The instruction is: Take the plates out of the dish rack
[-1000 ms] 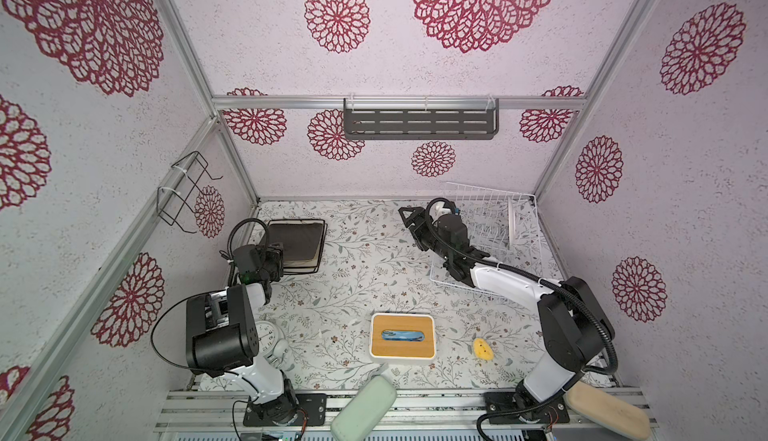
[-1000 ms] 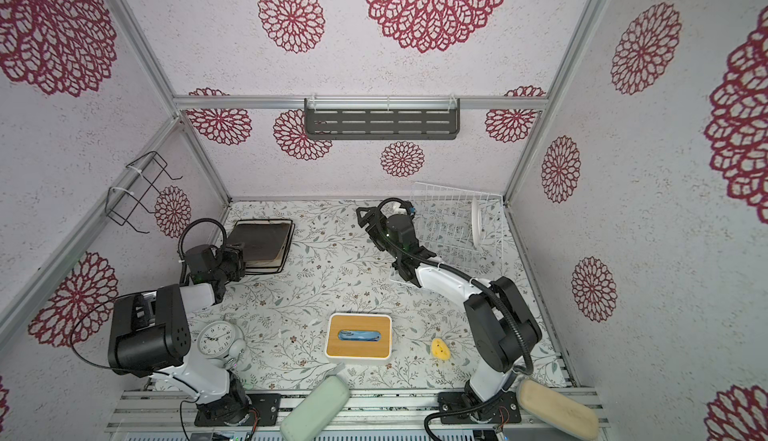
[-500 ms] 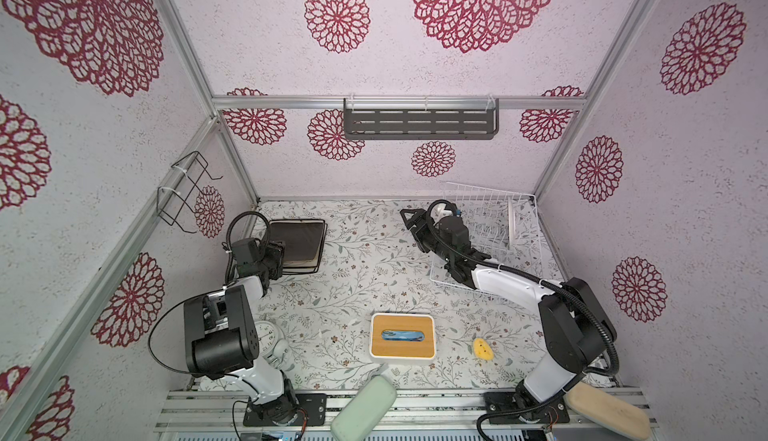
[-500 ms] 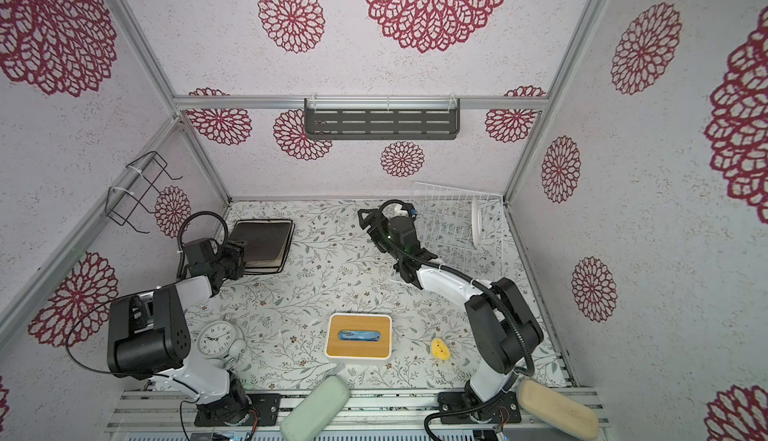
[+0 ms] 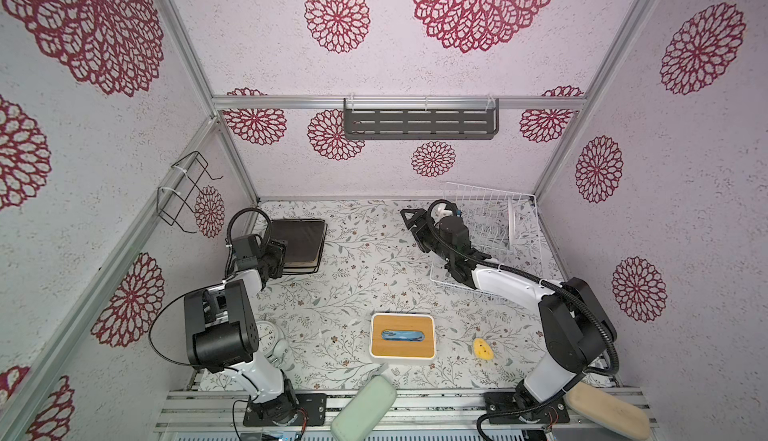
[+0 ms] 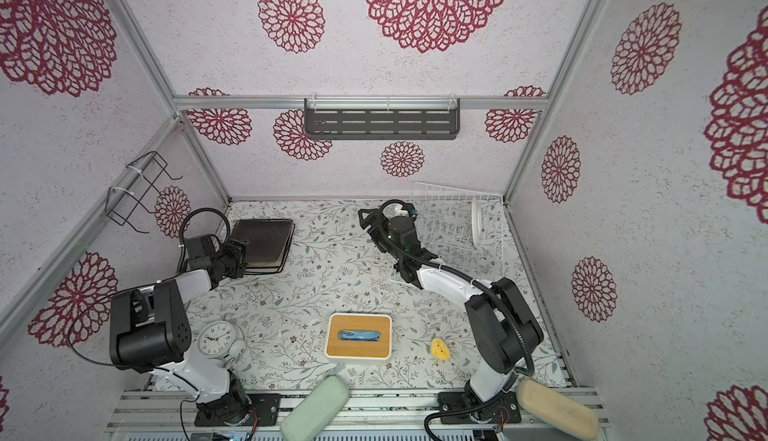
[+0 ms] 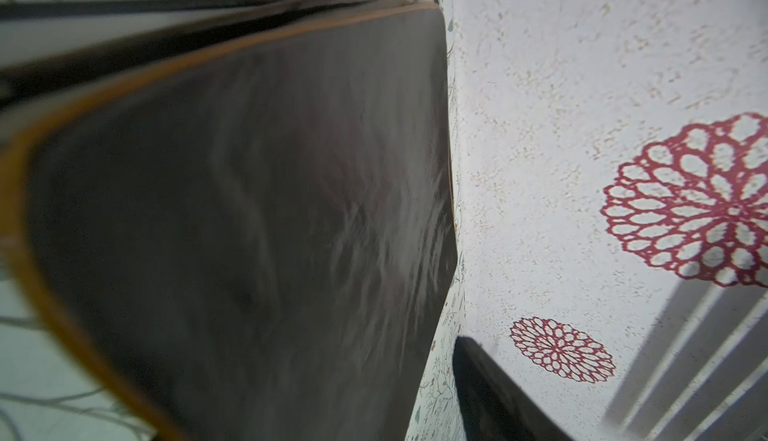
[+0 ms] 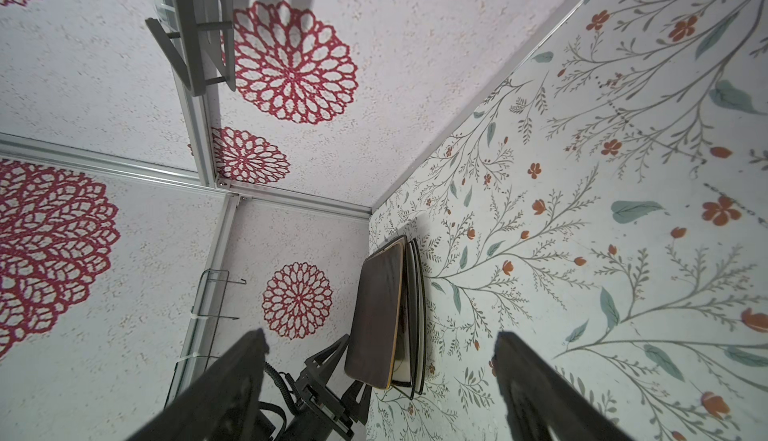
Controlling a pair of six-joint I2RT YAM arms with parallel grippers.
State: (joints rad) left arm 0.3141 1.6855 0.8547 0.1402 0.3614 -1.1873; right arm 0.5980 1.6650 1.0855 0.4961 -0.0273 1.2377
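Beside the stacked plates (image 5: pixel 301 235), left fingers (image 5: pixel 281 252) have spread wider apart; right fingers (image 5: pixel 411 220) stay wide open, empty.

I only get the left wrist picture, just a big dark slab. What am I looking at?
Observer: A dark plate, topmost of a stack at the back left.
Operator: Any plates left in the rack?
Observer: One round white plate stands on edge in the rack.
Operator: And the other arm?
Observer: The right pincer is open and empty, beside the rack.
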